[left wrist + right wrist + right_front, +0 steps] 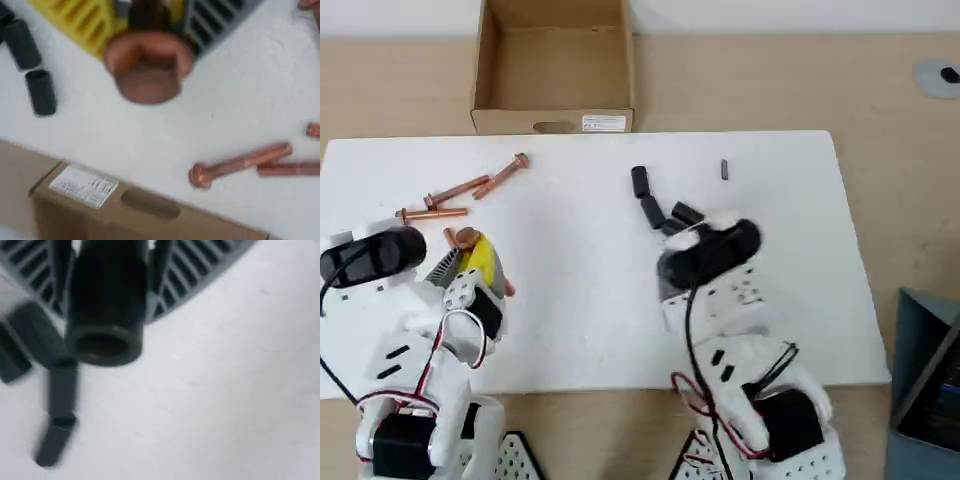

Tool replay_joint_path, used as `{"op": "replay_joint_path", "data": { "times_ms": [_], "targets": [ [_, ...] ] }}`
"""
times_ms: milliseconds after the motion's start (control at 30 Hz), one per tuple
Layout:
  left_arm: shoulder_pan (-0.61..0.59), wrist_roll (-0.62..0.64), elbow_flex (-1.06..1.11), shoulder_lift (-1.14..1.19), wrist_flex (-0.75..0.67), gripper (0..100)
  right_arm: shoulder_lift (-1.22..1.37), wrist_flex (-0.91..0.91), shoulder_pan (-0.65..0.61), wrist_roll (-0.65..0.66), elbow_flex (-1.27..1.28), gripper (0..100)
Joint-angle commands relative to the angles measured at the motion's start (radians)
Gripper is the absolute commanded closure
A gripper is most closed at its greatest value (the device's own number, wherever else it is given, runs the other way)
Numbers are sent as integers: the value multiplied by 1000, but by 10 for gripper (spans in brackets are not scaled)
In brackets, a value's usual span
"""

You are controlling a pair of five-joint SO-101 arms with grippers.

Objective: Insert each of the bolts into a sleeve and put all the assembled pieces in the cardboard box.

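I drive two white-shelled arms with black motor blocks. Red, black and white cables loop along the left arm and the right arm. The left gripper pairs a yellow ribbed finger with a grey one. The right gripper is ribbed grey.

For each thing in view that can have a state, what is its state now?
cardboard box: open, empty.
left gripper: shut on a bolt.
right gripper: shut on a sleeve, no bolt inserted.
loose bolts: lying on the white board, without sleeves.
loose sleeves: lying on the board, without bolts.
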Motion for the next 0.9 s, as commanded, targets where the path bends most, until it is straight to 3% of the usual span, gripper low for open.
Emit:
{"op": "replay_joint_path", "data": {
  "times_ms": [0, 100, 400, 867],
  "targets": [
    [11, 58, -2, -10, -83, 998, -74, -66, -90, -3, 50, 989],
    [48, 100, -2, -10, -150, 998, -125, -80, -162, -2, 91, 989],
    [308, 239, -11, -12, -287, 998, -194, -97, -298, 75, 125, 989],
    [385, 239, 21, -10, -301, 998, -194, -161, -338, 126, 96, 989]
  ]
}}
